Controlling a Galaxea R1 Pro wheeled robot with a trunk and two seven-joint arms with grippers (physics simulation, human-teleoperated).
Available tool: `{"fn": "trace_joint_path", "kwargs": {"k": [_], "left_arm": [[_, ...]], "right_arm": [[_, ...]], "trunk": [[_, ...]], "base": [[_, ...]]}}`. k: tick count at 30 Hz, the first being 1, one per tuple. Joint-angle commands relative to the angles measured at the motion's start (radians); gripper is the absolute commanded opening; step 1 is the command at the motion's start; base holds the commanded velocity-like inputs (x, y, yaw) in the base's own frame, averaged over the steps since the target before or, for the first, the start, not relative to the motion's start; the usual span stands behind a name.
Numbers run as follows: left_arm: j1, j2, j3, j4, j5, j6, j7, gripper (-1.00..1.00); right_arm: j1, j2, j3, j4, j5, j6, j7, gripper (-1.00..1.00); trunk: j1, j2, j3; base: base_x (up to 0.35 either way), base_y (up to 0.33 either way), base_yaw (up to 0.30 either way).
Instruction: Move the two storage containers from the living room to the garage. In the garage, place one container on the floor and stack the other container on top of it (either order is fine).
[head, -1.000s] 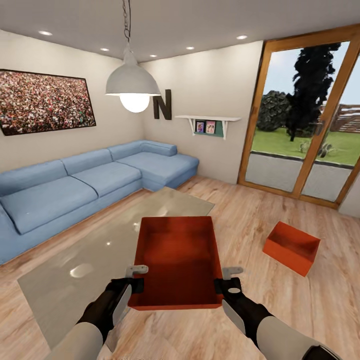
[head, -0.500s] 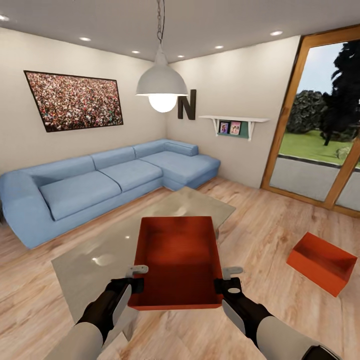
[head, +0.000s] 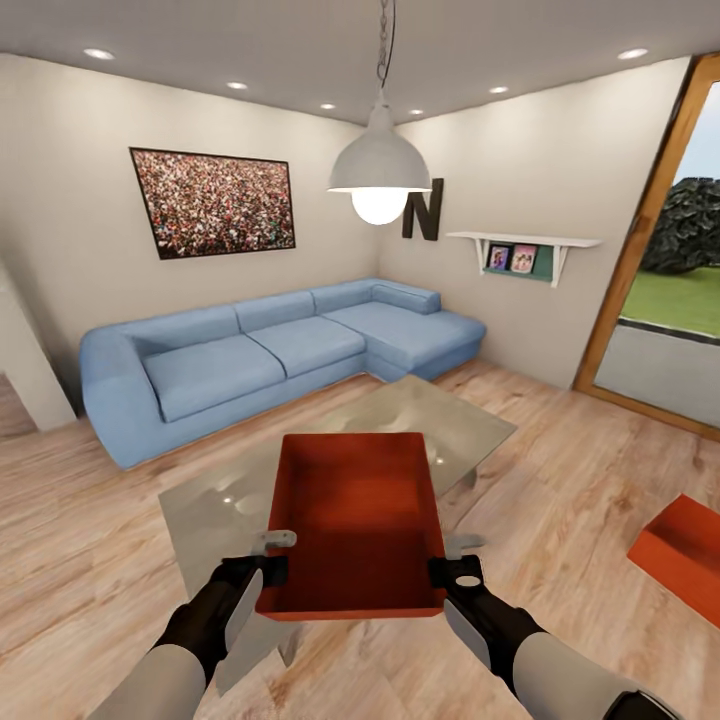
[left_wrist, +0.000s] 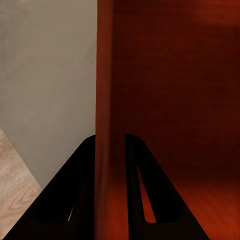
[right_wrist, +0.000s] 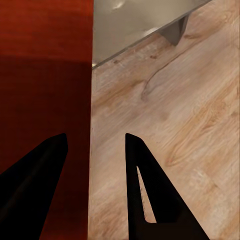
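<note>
Carried container (head: 352, 525) held above near edge of glass tabletop (head: 230, 495). Left gripper (head: 262, 565) jaws clamped on left wall; right gripper (head: 455, 565) jaws astride right wall, gap visible. Seems light, stiff, maybe slippery. Second container (head: 685, 548) on floor (head: 90, 520).

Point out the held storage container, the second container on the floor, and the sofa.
held storage container (head: 355, 520): head view, on its inner bottom.
second container (head: 685, 548): head view, on its inner bottom near the picture's right edge.
sofa (head: 215, 365): head view, on a seat cushion.
</note>
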Motion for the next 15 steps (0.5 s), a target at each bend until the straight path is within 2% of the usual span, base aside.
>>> {"fn": "trace_joint_path", "kwargs": {"k": [1, 15], "left_arm": [[-0.002, -0.001, 0.019, -0.005, -0.018, 0.002, 0.031, -1.0], [-0.002, -0.002, 0.019, -0.005, -0.018, 0.002, 0.031, -1.0]], "right_arm": [[0.0, 0.014, 0.006, -0.002, -0.015, 0.005, -0.008, -1.0], [0.0, 0.013, 0.006, -0.002, -0.015, 0.005, -0.008, -1.0]], "trunk": [[0.0, -0.001, -0.002], [0.0, -0.001, -0.002]], "base": [[0.0, 0.0, 0.292], [0.0, 0.0, 0.292]]}}
